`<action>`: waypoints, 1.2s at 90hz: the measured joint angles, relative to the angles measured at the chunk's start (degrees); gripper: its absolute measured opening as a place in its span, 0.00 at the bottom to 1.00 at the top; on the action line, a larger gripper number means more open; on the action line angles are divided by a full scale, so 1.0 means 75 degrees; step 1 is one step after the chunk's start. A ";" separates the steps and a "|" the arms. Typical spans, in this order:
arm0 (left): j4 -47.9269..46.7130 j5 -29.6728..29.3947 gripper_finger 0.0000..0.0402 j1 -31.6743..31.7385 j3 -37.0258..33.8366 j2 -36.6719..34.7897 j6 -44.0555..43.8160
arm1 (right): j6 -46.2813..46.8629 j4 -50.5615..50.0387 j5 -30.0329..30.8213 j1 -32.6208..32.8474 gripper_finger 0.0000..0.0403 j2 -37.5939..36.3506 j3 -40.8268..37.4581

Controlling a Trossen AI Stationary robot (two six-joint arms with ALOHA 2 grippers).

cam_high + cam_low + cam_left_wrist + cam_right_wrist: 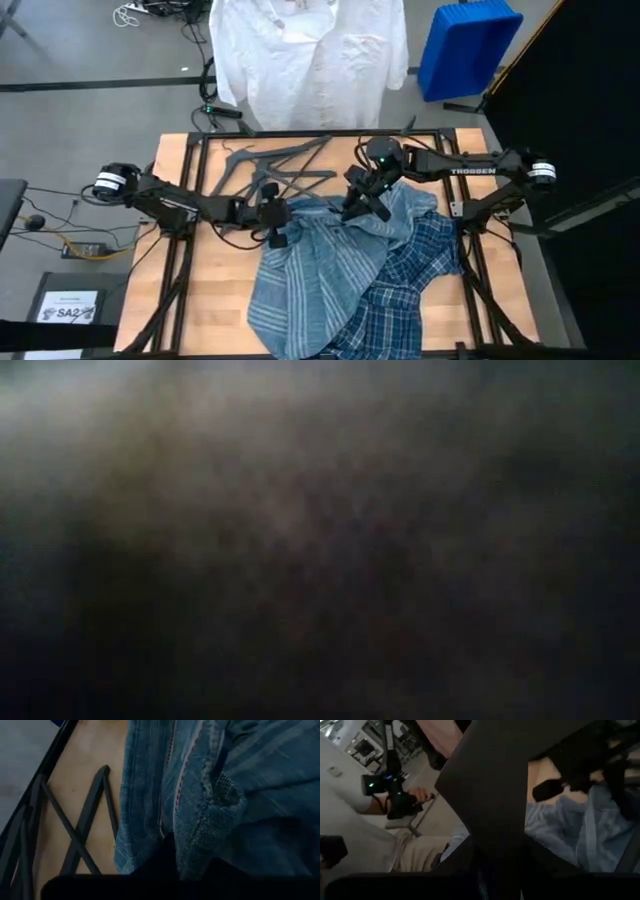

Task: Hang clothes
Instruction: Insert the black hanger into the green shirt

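A light blue striped shirt (pixel 315 270) lies crumpled on the table, partly over a darker plaid shirt (pixel 415 285). A white shirt (pixel 310 55) hangs beyond the table's far edge. Dark grey hangers (pixel 270 165) lie on the far left of the table. My left gripper (pixel 277 225) is at the striped shirt's left edge, shut on it. My right gripper (pixel 358 203) hovers over the striped shirt's far part, shut on a dark grey hanger (pixel 490 795). The low view is dark and shows nothing. My left gripper holds the striped shirt at a bunched edge (pixel 187 845) on the shirt's left side, coming level from the table's left. The fingers themselves are lost in shadow; how many layers they hold does not show. The rest of the shirt lies slack on the table. My right gripper holds the hanger by a broad flat part (pixel 492 835) that runs down between its fingers. The fingers slant down from the table's right and far side. Which part of the hanger this is does not show. The hanger is above the striped shirt.
A black metal frame (pixel 200 150) runs around the wooden table top. A blue bin (pixel 465 45) stands on the floor beyond the far right corner. In the right wrist view a person (pixel 380 835) holding a dark device stands beyond the table.
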 joint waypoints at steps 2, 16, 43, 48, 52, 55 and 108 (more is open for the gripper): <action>0.0012 -0.0041 0.00 0.0000 0.0000 0.0000 -0.0013 | -0.0029 -0.0023 0.0044 -0.0012 0.17 0.0004 0.0000; 0.0148 -0.0447 0.00 0.0000 0.0010 -0.0001 -0.0195 | -0.0506 -0.0006 0.0329 -0.0033 0.17 0.0015 0.0000; -0.0141 -0.0525 0.00 0.0000 0.0015 -0.0003 -0.0225 | -0.0445 -0.0288 -0.0261 -0.0461 0.17 0.0015 -0.0311; -0.0136 -0.0567 0.00 0.0000 0.0015 -0.0003 -0.0273 | -0.0307 -0.0222 -0.0244 -0.0553 0.17 0.0015 -0.0513; -0.0122 -0.0604 0.00 0.0000 0.0017 -0.0003 -0.0304 | -0.0235 -0.0175 -0.0217 -0.0609 0.17 0.0018 -0.0667; -0.0108 -0.0638 0.00 0.0000 0.0017 -0.0003 -0.0339 | -0.0145 -0.0126 -0.0200 -0.0640 0.17 0.0018 -0.0765; 0.0301 0.0166 0.00 -0.0063 0.0026 -0.0009 -0.1052 | 0.0291 -0.0042 0.0388 -0.0111 0.17 0.0018 -0.1680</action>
